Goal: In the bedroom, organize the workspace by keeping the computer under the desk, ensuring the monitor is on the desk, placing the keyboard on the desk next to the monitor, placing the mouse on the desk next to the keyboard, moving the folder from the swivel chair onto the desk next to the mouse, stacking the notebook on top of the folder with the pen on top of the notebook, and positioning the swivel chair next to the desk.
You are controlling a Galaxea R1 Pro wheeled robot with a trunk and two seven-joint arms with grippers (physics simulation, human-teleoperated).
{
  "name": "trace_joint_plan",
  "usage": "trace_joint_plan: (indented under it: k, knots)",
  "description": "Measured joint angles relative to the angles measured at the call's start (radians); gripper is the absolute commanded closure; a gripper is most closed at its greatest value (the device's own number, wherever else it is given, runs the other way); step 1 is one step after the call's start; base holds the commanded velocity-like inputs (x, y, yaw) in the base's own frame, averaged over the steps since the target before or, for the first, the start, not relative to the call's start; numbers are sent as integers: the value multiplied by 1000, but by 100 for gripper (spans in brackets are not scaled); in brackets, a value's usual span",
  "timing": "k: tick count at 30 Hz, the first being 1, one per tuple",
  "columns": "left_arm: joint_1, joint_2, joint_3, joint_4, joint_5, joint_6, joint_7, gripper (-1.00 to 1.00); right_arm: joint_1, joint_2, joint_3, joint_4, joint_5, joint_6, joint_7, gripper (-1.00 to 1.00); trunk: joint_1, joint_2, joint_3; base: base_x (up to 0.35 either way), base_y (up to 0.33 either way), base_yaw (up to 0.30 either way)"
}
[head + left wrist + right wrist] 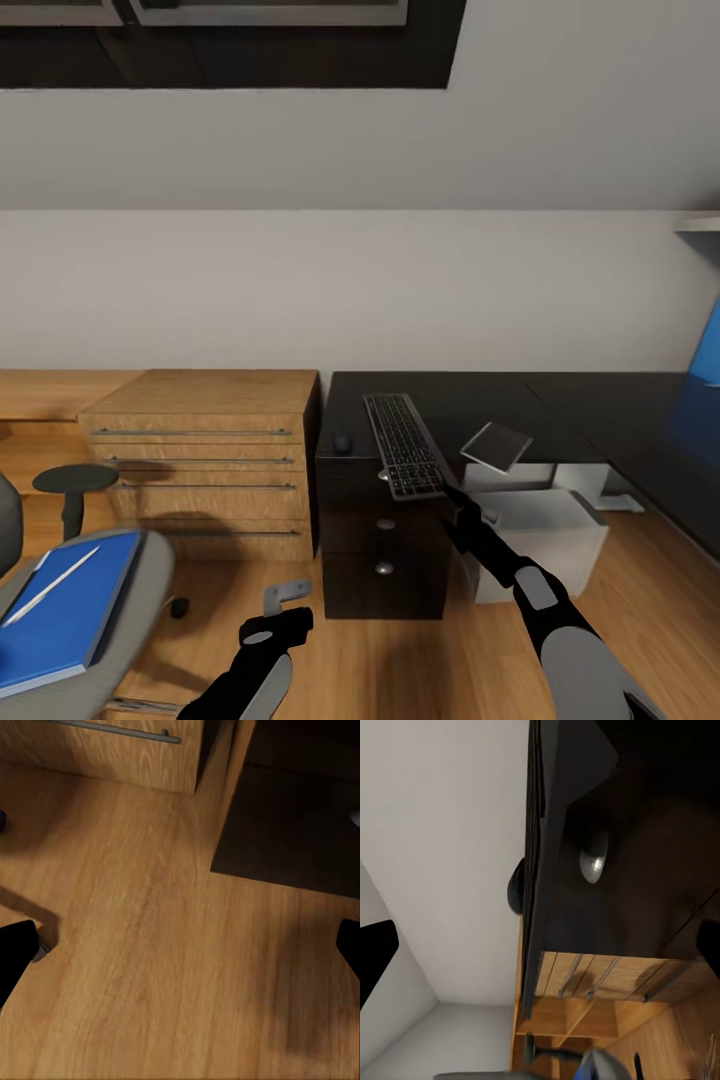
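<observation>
In the head view, the desk (560,400) is seen against the white wall, its black top carrying the keyboard (403,444), which lies lengthwise with its near end overhanging the front edge above the dark drawer unit (385,545). The mouse (342,442) rests on the top just left of the keyboard, and the notebook (496,446) is seen tilted at the desk edge to the keyboard's right. Below it, under the desk, the computer (545,535) stands on the wooden floor (420,660). The right gripper (462,500) is raised at the keyboard's near end; whether its fingers are closed on it cannot be told. At lower left the swivel chair (140,590) holds the folder (65,610) with the pen (50,585) lying on it, well apart from the desk. The wooden drawer chest (205,460) stands beside the desk. The left gripper (290,600) hangs low over the floor; the left wrist view adds that its fingertips (15,956) are spread with bare floor between them. The right wrist view shows a round silver knob (593,861) close up and the mouse (516,886) as a dark lump on the desk top.
</observation>
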Motion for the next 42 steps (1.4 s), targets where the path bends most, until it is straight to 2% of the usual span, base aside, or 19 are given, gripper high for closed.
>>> trace_joint_plan:
  k: [11,20,23,42]
  knots:
    - [0,0,0,2,2,0,0,-100,0,-1,0,-2,0,-1,0,-100,0,0,0,96,8,0]
    - [0,0,2,0,1,0,1,-100,0,0,0,-2,0,-1,-1,-100,0,0,0,10,0,0]
    - [0,0,2,0,1,0,1,-100,0,0,0,-2,0,-1,-1,-100,12,-21,-9,0,0,0]
    - [0,2,4,1,2,0,0,-100,0,0,1,-2,3,-1,-2,-100,12,-21,-9,0,56,0]
